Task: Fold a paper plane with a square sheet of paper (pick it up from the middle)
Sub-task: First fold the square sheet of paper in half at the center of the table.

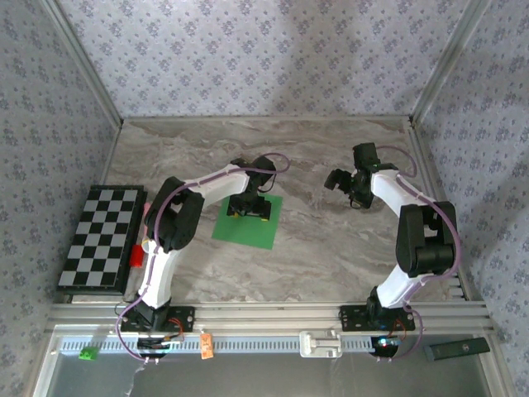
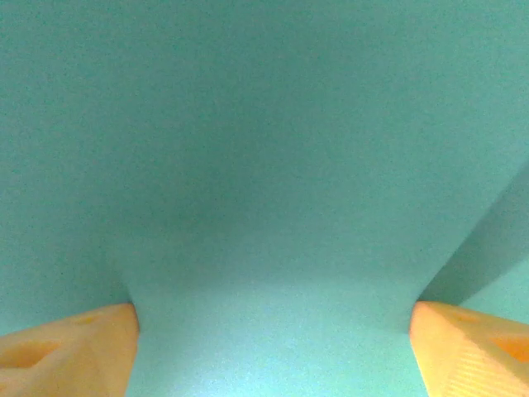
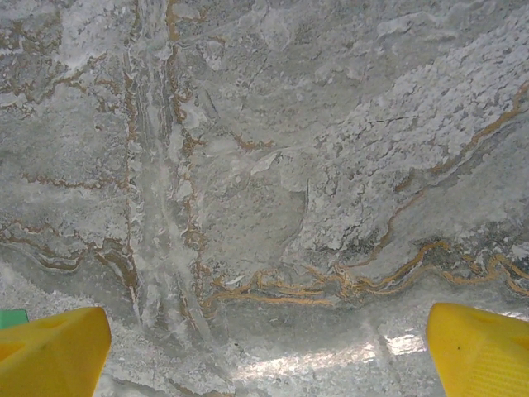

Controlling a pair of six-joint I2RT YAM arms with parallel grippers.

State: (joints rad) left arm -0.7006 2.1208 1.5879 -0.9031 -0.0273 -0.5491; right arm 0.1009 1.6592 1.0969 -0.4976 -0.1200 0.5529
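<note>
The sheet (image 1: 246,231) lay flat and square on the surface (image 1: 331,248), with no crease that the top view could show. The plane therefore looked hardly begun: picking the sheet up from the middle was the step in hand, and every fold was left to do.

The left fingers (image 2: 70,351) stood wide apart, tips down over the sheet's far half. In the left wrist view green paper ran from one tip to the other. A slanting shade at the right hinted at a slight lift, though whether the tips touched the paper could not be told. Nothing was gripped. The right fingers (image 3: 50,351) were open too and empty, over bare surface well to the right of the sheet.

A checkered board (image 1: 103,236) lay well to the left of the sheet. A tiny green cube (image 1: 87,354) sat nearer than the sheet and far to its left. Neither stood in the way. The likeliest hindrance was the sheet itself, which was thin and flat and gave the fingers little to catch.
</note>
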